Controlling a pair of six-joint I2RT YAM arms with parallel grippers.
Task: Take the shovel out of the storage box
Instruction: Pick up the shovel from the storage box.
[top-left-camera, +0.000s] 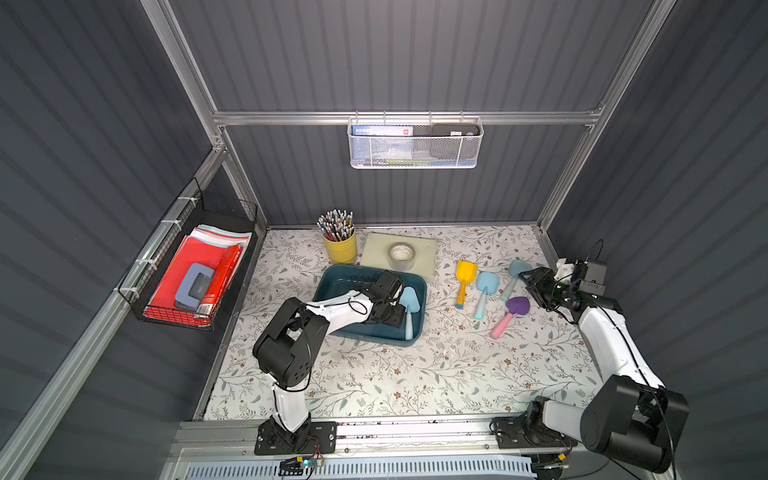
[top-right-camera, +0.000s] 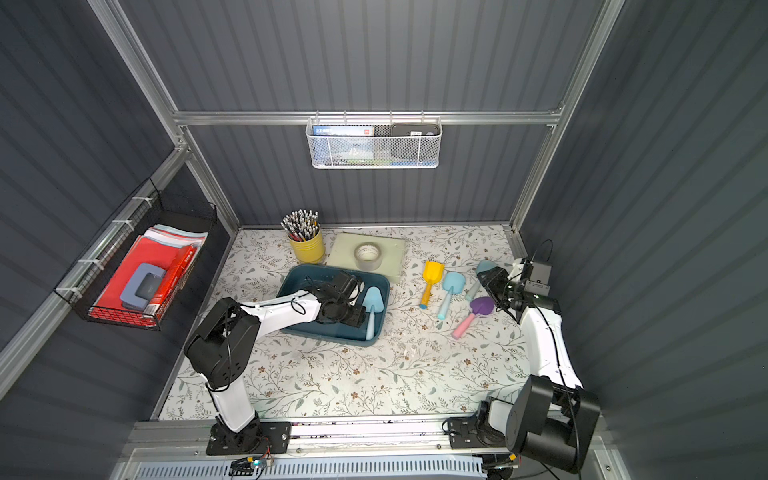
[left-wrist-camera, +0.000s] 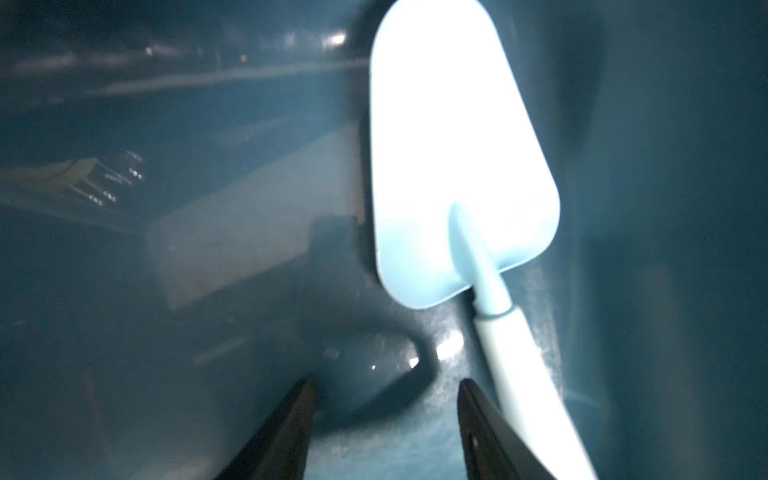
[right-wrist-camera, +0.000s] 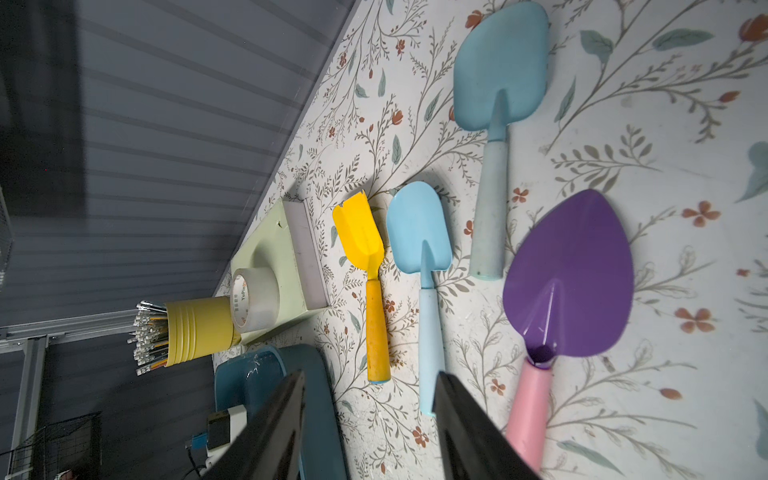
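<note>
The dark teal storage box (top-left-camera: 332, 277) (top-right-camera: 297, 277) sits mid-table in both top views. Inside it lies a light blue shovel (top-left-camera: 409, 300) (top-right-camera: 372, 300) along the box's right wall (left-wrist-camera: 685, 249), blade toward the back. My left gripper (top-left-camera: 397, 318) (top-right-camera: 355, 318) (left-wrist-camera: 386, 382) reaches down into the box just left of the shovel's handle. It is open with only the box floor between its jaws, and the handle (left-wrist-camera: 523, 382) runs outside one finger. My right gripper (top-left-camera: 525, 278) (top-right-camera: 486, 276) (right-wrist-camera: 370, 374) hovers open and empty at the right.
To the right of the box lie a yellow shovel (top-left-camera: 464, 276), a light blue one (top-left-camera: 485, 286), a teal one (top-left-camera: 515, 270) and a purple one with a pink handle (top-left-camera: 515, 309). Behind the box stand a yellow pencil cup (top-left-camera: 340, 248) and a tape roll (top-left-camera: 400, 255) on a pale green box (top-left-camera: 422, 247).
</note>
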